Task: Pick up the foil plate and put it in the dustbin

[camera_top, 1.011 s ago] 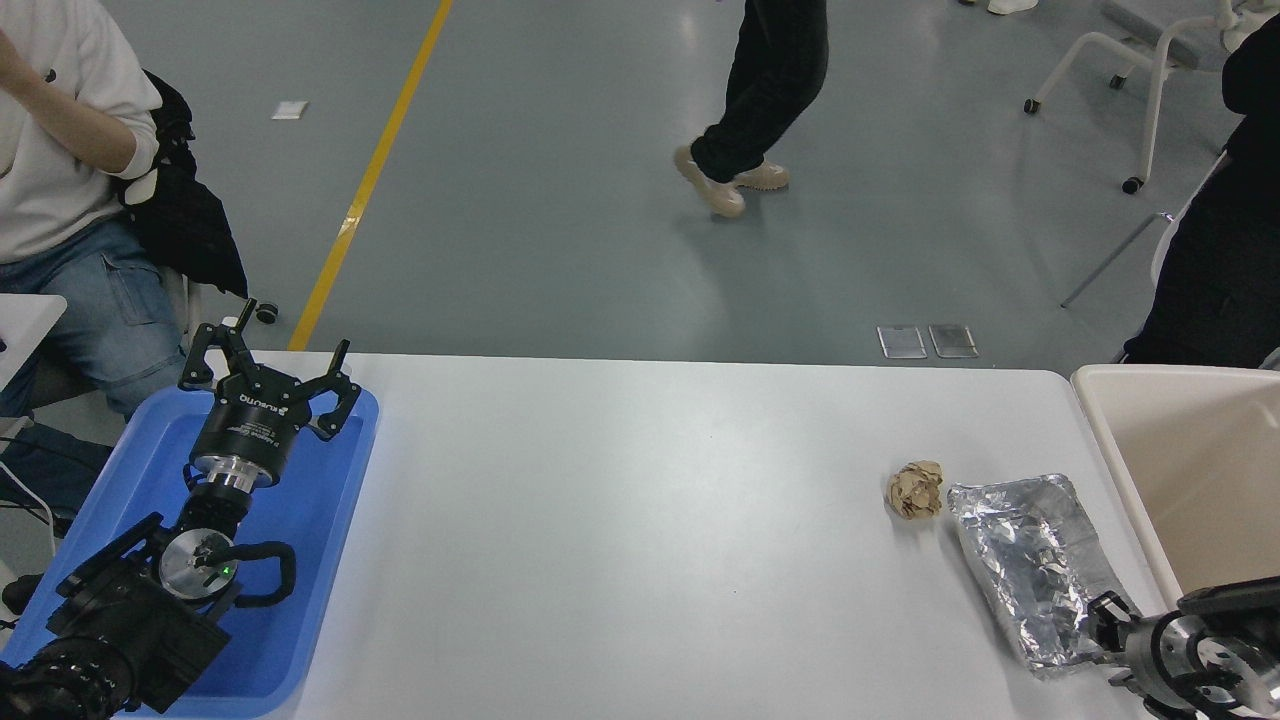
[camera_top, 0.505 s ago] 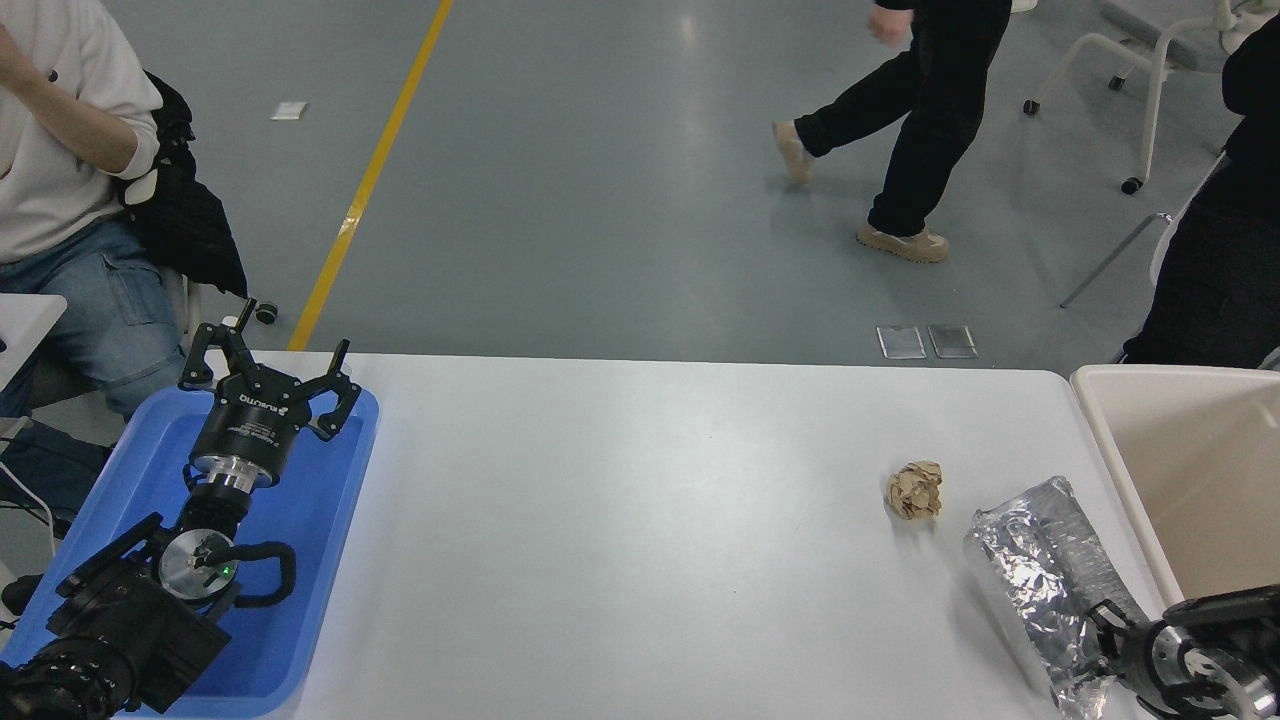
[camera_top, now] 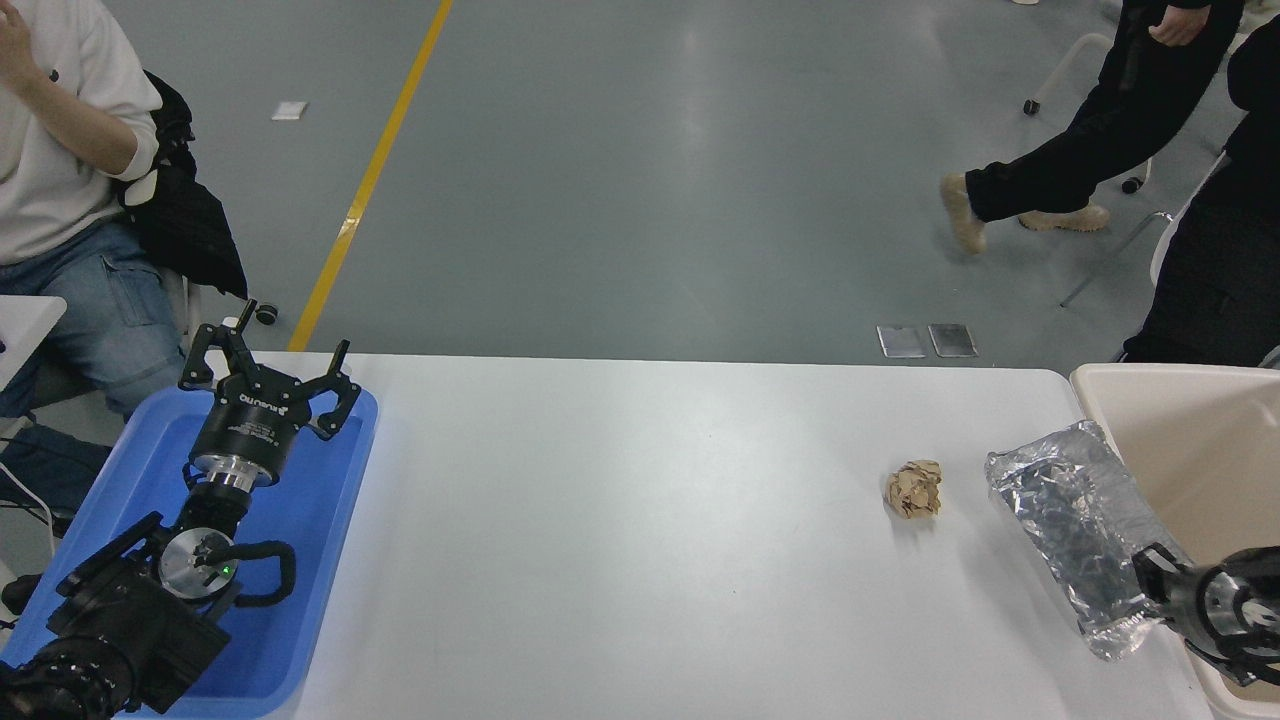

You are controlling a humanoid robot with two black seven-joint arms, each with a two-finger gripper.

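The foil plate [camera_top: 1075, 515], crinkled shiny silver, is lifted off the white table [camera_top: 650, 540] and tilted, its far end up near the dustbin's left rim. My right gripper [camera_top: 1150, 590] is shut on the plate's near right edge at the lower right. The beige dustbin [camera_top: 1190, 450] stands at the table's right end, just right of the plate. My left gripper [camera_top: 268, 375] is open and parked over the blue tray at the lower left.
A crumpled brown paper ball [camera_top: 915, 488] lies on the table just left of the plate. A shallow blue tray [camera_top: 320, 520] sits at the table's left end. A person sits at the far left; another walks across the floor at the top right.
My right gripper has lifted the foil plate off the table and carried it up and right toward the dustbin, tilting it. The walking person has moved right.
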